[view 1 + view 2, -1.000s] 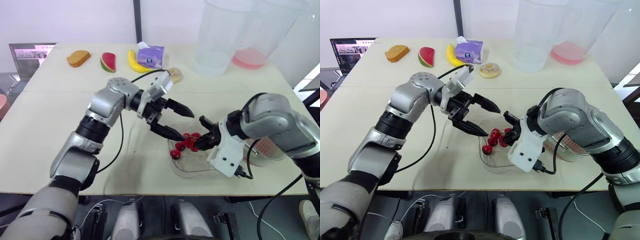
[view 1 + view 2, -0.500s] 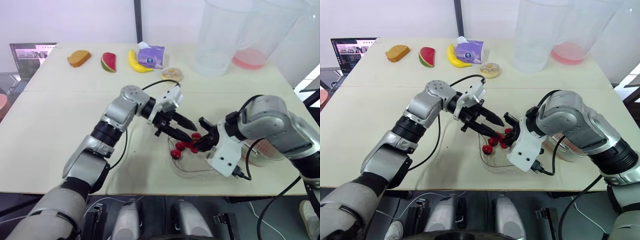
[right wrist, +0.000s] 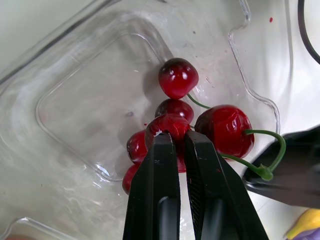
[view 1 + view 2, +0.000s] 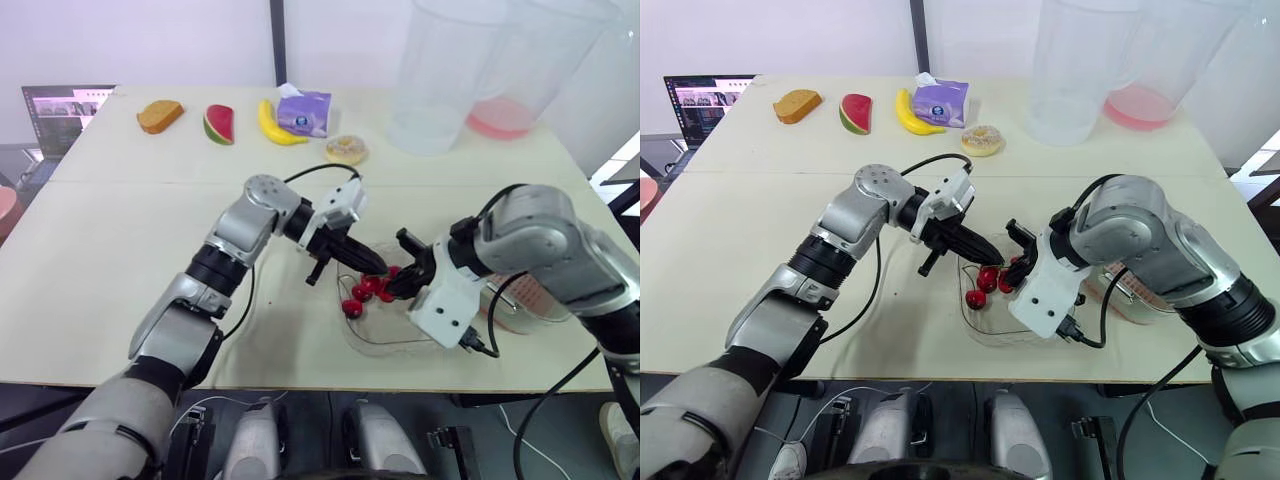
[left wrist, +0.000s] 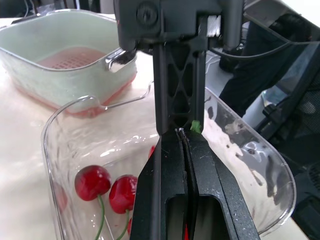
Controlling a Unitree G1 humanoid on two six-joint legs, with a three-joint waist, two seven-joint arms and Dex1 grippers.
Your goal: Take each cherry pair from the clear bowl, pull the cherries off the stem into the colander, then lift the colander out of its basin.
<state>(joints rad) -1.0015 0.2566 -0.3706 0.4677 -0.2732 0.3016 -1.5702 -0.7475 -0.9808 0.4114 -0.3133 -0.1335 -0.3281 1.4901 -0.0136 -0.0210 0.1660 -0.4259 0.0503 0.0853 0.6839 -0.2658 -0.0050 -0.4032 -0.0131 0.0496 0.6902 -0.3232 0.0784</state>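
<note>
**Red cherries, both end effectors clenched over the clear bowl**

The clear bowl point(image 4: 385, 345) sits on the bench point(image 4: 110, 250) at the lower centre of the head view, just right of the middle. A small heap of cherries point(image 4: 364, 291) lies in its upper left part.

My left end effector point(image 4: 375, 268) reaches in from the left, over the bowl's rim. Its two fingers are pressed together next to a green stem point(image 5: 195, 125), whose tip pokes out beside the fingertips in the left wrist view.

My right end effector point(image 4: 393, 290) comes in from the right and meets the heap from the other side. In the right wrist view its fingers are clenched on one cherry point(image 3: 167, 125) at the top of the cluster, with four or five others packed around it. A curved stem runs from the cherry beside it to the black tip of my left end effector.

The pink colander point(image 5: 70, 60) sits inside its pale basin point(image 5: 30, 55), just beside the bowl, at the right of the head view behind my right arm. I see no cherries in it.
</note>
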